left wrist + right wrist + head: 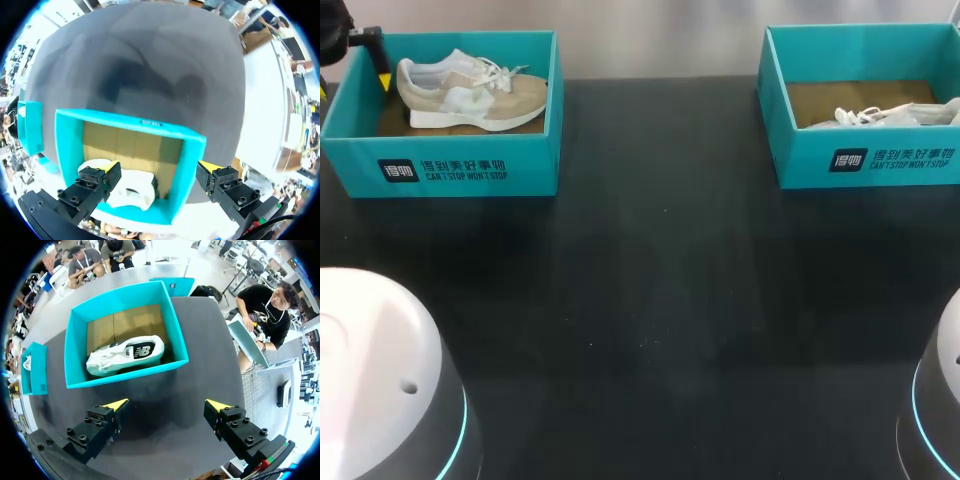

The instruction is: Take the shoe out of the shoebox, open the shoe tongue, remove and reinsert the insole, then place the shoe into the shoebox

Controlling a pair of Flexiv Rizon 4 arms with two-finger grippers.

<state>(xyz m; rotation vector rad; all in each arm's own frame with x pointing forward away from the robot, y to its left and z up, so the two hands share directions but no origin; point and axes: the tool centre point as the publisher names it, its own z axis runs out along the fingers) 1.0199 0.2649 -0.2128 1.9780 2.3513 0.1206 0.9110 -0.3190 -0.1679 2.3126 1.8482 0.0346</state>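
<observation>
2 teal shoeboxes stand well apart at the far side of the black table [660, 300]. Left shoebox [460, 170]: beige-and-white sneaker [470, 95] inside, upright on its sole, toe toward the other box. Right shoebox [870, 160]: white shoe [895, 115] inside, lying on its side. Left gripper [160, 166] hangs over the left box's outer end, fingers wide apart, 1 above the sneaker's heel, 1 beyond the box wall, gripping nothing. Right gripper [167, 403] is over bare table short of the right box, fingers apart, empty
</observation>
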